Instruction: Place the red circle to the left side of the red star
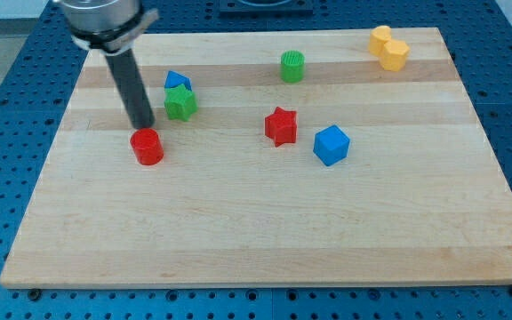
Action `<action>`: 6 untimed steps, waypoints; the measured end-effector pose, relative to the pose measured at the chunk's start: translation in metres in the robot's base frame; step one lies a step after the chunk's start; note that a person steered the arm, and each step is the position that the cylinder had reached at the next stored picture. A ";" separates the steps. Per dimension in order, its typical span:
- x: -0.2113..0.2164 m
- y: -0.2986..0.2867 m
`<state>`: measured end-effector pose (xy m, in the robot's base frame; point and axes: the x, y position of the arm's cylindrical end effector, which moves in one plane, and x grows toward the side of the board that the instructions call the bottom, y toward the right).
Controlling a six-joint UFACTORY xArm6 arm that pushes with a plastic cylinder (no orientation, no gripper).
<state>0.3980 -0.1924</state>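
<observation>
Wooden board [265,231] carries eight blocks — red circle [147,147], red star [281,126], blue cube [331,145], green star [180,103], blue triangle [176,81], green cylinder [292,67], two yellow blocks [388,48].

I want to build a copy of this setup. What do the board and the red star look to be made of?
Board: looks like pale wood, smooth matte finish, with visible grain and glued plank strips. Red star: probably plastic, uniform colour, faintly ridged sides, possibly 3D printed.
</observation>
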 end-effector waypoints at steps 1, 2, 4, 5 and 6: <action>0.023 -0.022; 0.057 -0.024; 0.057 0.008; 0.042 0.023; 0.026 0.024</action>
<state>0.4237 -0.1688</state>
